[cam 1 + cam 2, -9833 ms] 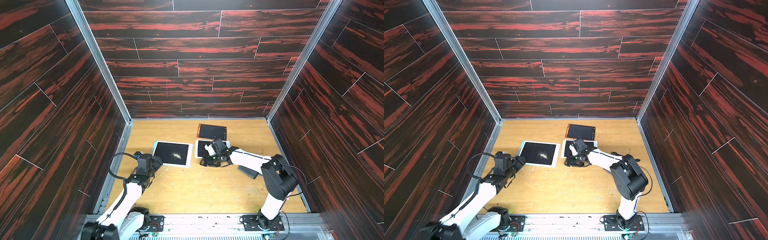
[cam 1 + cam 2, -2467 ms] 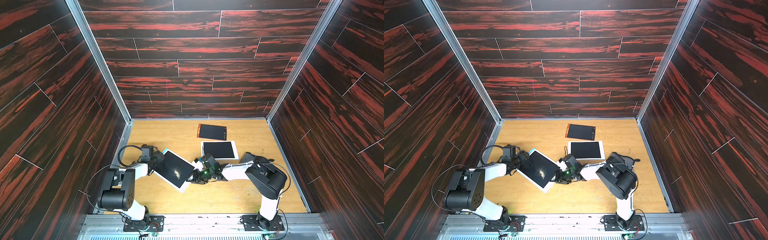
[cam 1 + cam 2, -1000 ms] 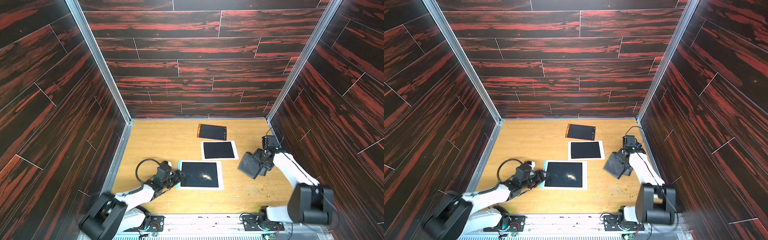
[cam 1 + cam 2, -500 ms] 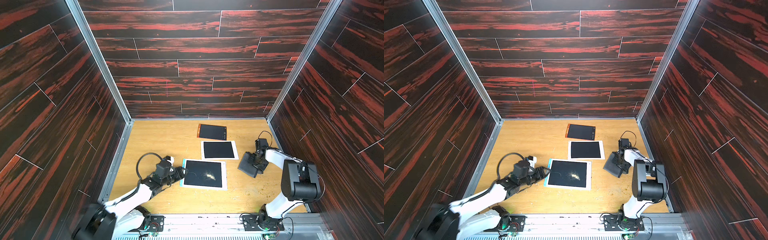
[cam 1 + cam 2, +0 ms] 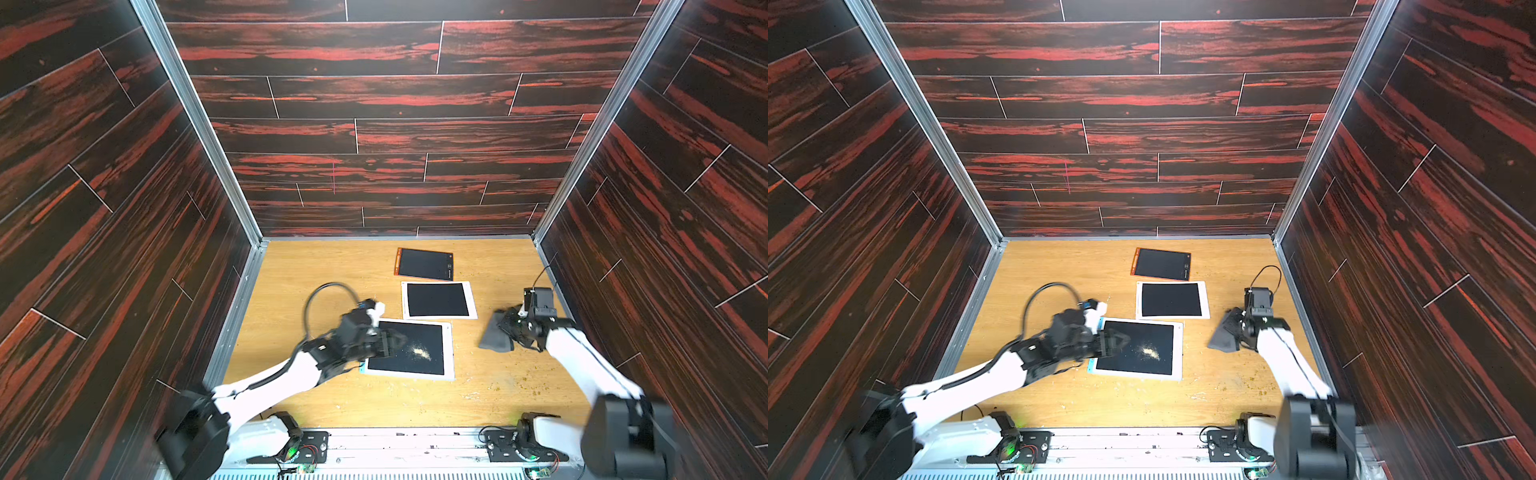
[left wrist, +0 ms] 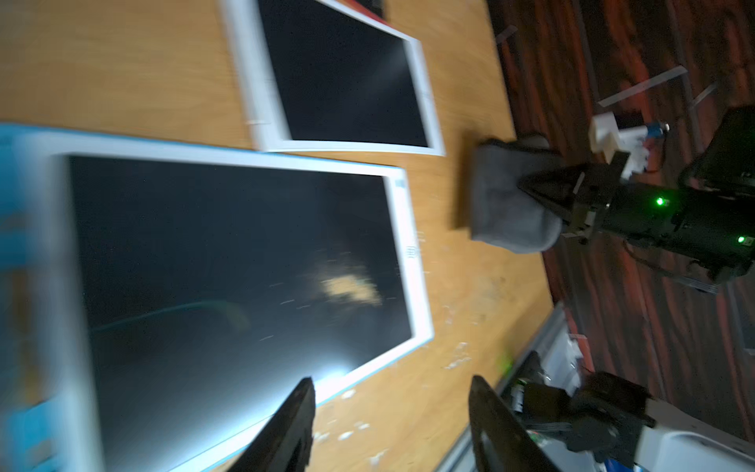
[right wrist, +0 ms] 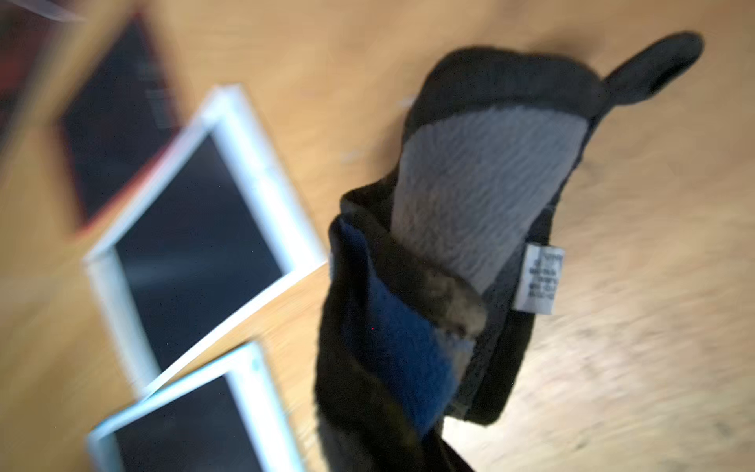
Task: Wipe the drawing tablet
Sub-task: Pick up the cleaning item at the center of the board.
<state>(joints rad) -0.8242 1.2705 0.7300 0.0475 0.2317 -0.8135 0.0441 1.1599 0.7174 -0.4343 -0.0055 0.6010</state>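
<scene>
Blurring: wrist views smeared; right pincer (image 5: 510, 328) tips buried in cloth (image 5: 492, 338)
left pincer (image 6: 390, 382): jaws apart, empty, above drawing tablet (image 5: 409, 349)
right pincer: clamped on cloth, a grey fleecy mitt
drawing tablet: flat on wooden counter (image 5: 332, 270), white frame, dark screen, pale crumbs

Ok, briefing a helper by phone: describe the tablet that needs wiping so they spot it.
On the wooden table, a line runs forward from the back wall: orange-edged tablet, small white tablet, large white tablet. Take the last. Only its black screen carries a pale dusty smear.
</scene>
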